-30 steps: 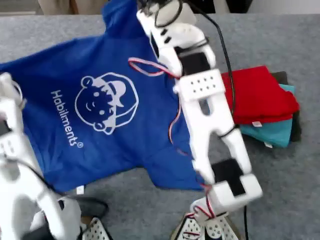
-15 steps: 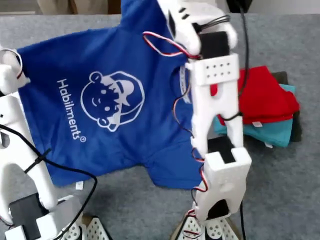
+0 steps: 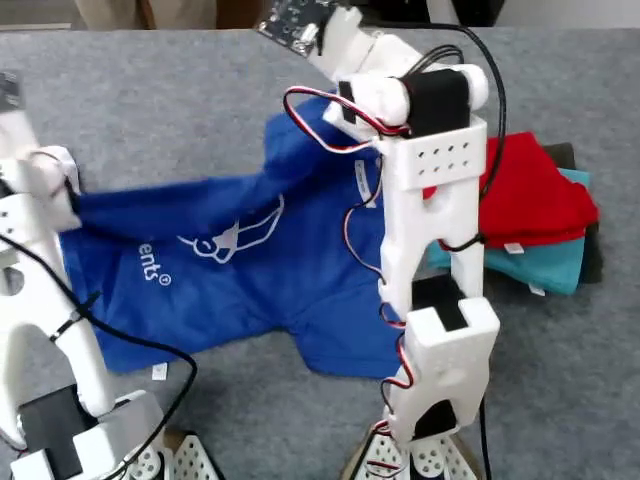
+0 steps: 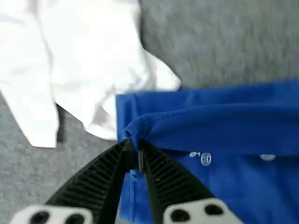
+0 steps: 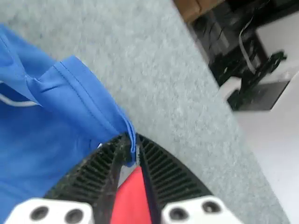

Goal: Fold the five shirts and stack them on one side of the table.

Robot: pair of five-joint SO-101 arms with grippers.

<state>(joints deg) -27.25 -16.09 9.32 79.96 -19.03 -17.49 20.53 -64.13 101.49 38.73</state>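
Compared with before, the upper edge of the blue shirt [image 3: 260,285] is raised over the middle of the frame, hiding half its print. The left claw [image 4: 135,148] and the right claw [image 5: 131,143] are each clamped on that hem. If one thin pinch slips, the fold can become crooked.

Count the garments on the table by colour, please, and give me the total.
blue shirt: 1
red shirt, folded, top of the stack: 1
teal shirt, folded, under the red one: 1
dark garment, bottom of the stack, only its edge visible: 1
white garment, beside the blue one: 1
Total: 5
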